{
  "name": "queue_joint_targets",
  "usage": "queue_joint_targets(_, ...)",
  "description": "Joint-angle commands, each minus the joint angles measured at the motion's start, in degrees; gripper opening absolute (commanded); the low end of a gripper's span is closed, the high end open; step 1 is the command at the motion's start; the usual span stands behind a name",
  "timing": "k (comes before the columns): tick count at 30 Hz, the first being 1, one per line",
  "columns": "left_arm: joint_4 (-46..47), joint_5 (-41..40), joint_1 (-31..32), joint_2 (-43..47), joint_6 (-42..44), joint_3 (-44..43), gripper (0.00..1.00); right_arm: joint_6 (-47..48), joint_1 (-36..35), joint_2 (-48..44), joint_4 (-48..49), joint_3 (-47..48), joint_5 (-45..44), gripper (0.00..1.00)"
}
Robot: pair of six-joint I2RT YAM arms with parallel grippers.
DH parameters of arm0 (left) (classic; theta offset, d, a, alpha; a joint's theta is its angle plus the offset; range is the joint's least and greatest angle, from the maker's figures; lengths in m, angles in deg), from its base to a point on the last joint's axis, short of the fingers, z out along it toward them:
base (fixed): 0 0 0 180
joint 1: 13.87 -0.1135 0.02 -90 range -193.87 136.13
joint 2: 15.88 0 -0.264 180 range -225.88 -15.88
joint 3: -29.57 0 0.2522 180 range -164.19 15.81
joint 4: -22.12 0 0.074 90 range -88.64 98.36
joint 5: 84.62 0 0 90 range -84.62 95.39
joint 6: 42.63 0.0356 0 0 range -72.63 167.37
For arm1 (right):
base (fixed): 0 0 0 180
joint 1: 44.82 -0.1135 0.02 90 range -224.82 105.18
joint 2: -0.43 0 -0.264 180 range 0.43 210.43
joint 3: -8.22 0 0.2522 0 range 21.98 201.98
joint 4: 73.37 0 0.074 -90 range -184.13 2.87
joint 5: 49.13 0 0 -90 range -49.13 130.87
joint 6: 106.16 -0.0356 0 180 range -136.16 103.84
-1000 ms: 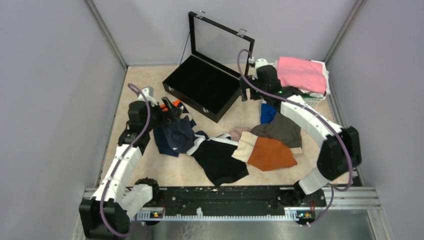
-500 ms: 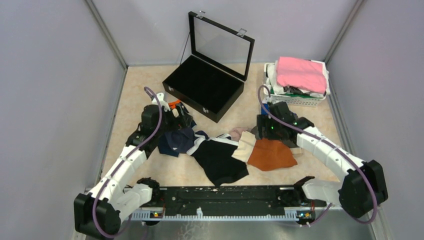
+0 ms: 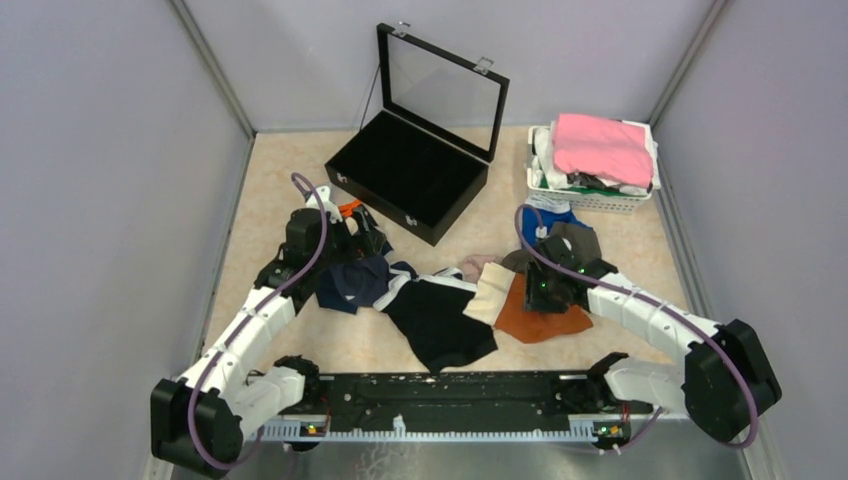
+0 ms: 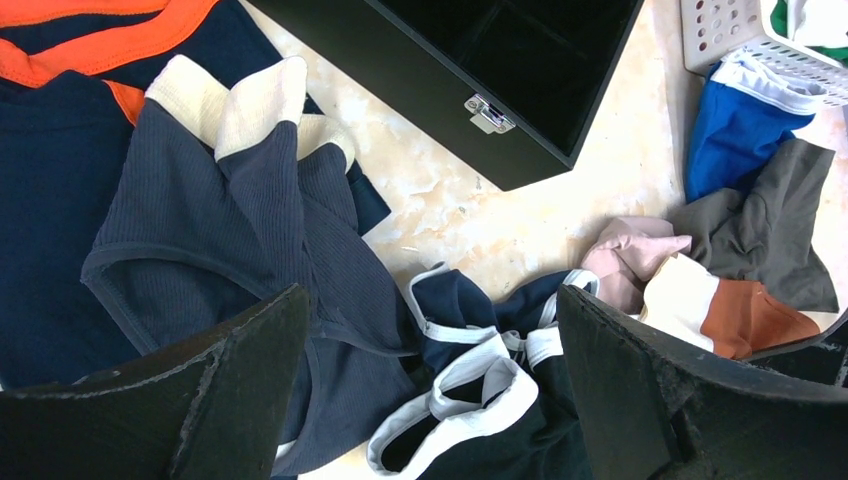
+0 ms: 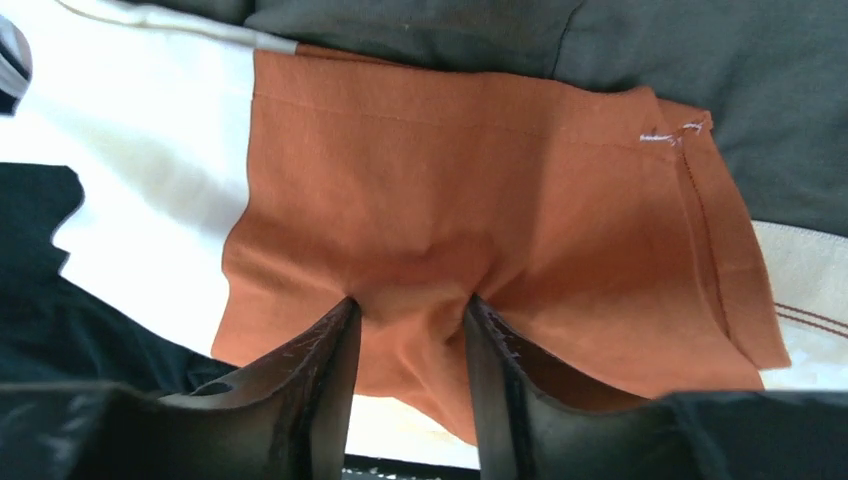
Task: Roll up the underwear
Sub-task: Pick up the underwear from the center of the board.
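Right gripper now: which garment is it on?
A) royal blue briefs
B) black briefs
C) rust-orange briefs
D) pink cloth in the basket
C: in the right wrist view, the right gripper has both fingertips pressed into the rust-orange briefs, with the fabric puckering between them.

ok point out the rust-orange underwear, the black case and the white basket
rust-orange underwear [image 5: 480,200], right wrist view, orange fabric
black case [image 3: 400,168], top view, inner floor
white basket [image 3: 600,203], top view, front wall
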Motion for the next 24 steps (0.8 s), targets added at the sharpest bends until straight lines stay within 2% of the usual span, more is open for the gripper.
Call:
queue_joint_targets(1, 1.6, -0.4, 0.2, 0.8, 0.9, -0.7, 0.99, -0.9, -0.5, -0.6, 3.4, 1.0, -2.3, 0.31)
queue_joint_targets(2, 1.4, -0.2, 0.2, 0.9, 0.9, -0.7, 0.99, -0.8, -0.5, -1.1, 3.4, 1.3, -2.4, 0.28)
queue_joint_targets(6, 1.2, -0.4, 0.2, 1.1, 0.7, -0.9, 0.99, -0.5, -0.6, -5.0, 1.6, 3.3, -3.6, 0.01)
queue_joint_targets(7, 1.4, 0.3, 0.2, 1.1, 0.7, -1.0, 0.99, -0.5, -0.6, -6.4, 0.9, 4.4, -4.0, 0.0)
queue_joint_targets(11, 1.4, -0.3, 1.7, 1.1, 2.0, -1.8, 0.99, -0.5, -0.5, -12.6, -1.3, 9.2, -6.4, 0.0)
queue_joint_targets(15, 0.9, -2.7, 5.2, 0.9, 2.9, -3.1, 0.99, 0.8, 0.1, -15.3, -4.1, 17.2, -13.1, 0.0)
queue_joint_targets(24, 5.0, -11.4, 21.0, -6.6, 1.9, -7.9, 0.99, 9.0, 8.2, -14.6, -2.8, 35.7, -22.4, 0.0)
